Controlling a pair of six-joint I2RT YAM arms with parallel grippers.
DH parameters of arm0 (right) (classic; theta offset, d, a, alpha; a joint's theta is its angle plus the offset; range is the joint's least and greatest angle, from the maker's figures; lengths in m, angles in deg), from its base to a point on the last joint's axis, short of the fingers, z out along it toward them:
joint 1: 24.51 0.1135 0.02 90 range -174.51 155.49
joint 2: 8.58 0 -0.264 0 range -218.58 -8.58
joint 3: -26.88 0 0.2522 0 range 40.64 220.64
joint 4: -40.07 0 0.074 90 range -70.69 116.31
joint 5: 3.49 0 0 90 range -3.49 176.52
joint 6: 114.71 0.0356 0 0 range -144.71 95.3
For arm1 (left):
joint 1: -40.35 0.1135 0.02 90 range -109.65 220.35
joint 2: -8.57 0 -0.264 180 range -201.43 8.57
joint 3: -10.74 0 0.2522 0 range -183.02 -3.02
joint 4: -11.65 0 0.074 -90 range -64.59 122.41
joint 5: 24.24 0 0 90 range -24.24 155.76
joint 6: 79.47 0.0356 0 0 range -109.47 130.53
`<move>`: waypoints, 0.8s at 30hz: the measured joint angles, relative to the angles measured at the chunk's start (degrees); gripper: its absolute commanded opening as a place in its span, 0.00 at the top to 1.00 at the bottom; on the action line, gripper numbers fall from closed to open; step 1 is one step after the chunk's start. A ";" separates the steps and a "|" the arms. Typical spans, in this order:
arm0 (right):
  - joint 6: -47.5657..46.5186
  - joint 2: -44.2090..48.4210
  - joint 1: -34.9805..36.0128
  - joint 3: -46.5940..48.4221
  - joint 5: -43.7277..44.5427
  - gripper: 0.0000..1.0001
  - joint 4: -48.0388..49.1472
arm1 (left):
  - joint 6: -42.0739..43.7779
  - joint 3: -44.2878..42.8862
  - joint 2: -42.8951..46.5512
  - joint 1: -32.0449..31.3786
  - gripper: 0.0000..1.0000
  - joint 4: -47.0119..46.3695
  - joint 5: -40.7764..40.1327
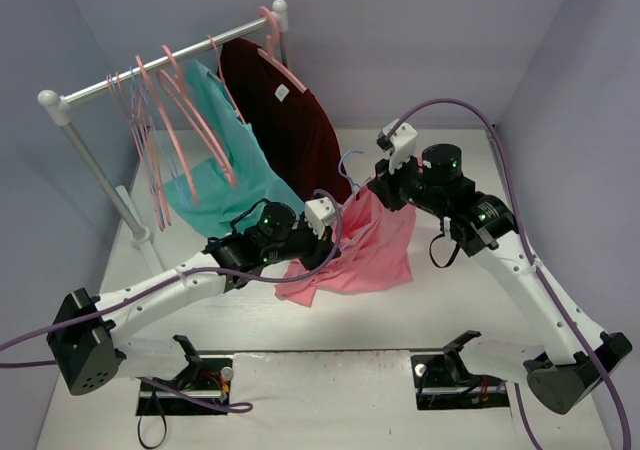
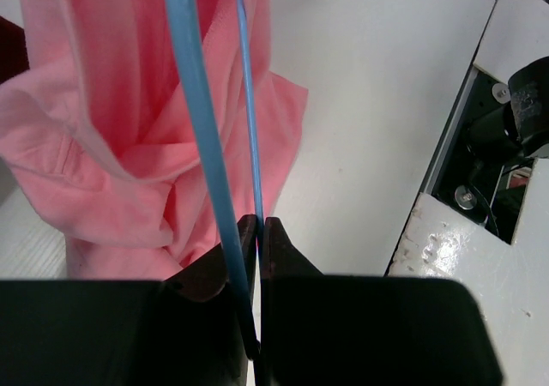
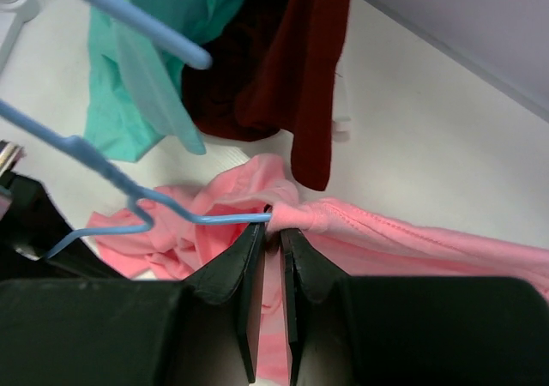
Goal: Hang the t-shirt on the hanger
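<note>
At the desk's far left corner a rail carried pink hangers, a teal shirt and a maroon shirt. Near the desk's middle, the left gripper was pinched tight on the wire of the blue hanger, seemingly to steady it. The t-shirt hung bunched beside it, its lower folds on the desk. Just right of the left gripper, the right gripper was clamped on a gathered fold where the hanger's tip met the cloth, probably to draw it over that arm. The desk was plain white; lilac walls closed three sides.
</note>
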 measured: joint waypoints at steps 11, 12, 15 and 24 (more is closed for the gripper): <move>0.65 3.60 2.23 -3.39 -3.14 0.88 -1.82 | 2.86 -0.72 -5.28 0.00 1.00 -3.47 4.41; 0.63 3.75 2.23 -3.46 -3.44 0.88 -2.09 | 3.37 -0.72 -5.35 0.01 1.00 -3.56 4.57; 0.54 4.18 2.26 -3.50 -4.28 0.88 -2.77 | 4.89 -0.97 -5.34 0.41 1.00 -3.84 4.90; -0.68 5.25 2.34 -4.22 -4.48 0.77 -4.79 | 7.67 -1.70 -5.95 3.09 1.00 -6.51 7.23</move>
